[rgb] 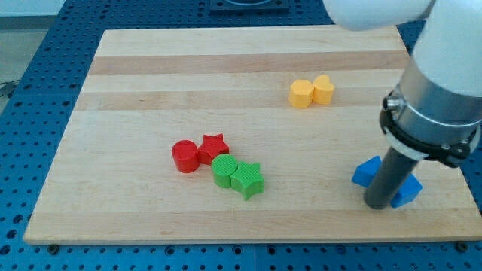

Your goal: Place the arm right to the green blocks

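No hand, just my tip (376,205) wedged among blue blocks (368,172) near right; green cylinder (224,170) and green star (248,179) sit centre-left. Risk: leftward move drags blue along, overshoot knocks star

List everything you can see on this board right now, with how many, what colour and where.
Wooden board: one, light wood, fills most of the view, on a blue perforated table.
Yellow blocks: two, a hexagon-like one touching a rounder one, upper middle-right.
Red cylinder block: one, left of centre.
Red star block: one, beside the red cylinder.
Green cylinder block: one, below the red star.
Green star block: one, touching the green cylinder's right.
Blue blocks: two, and, lower right, partly hidden, shapes unclear.
My tip: dark rod, between the blue blocks, far right of the green blocks.
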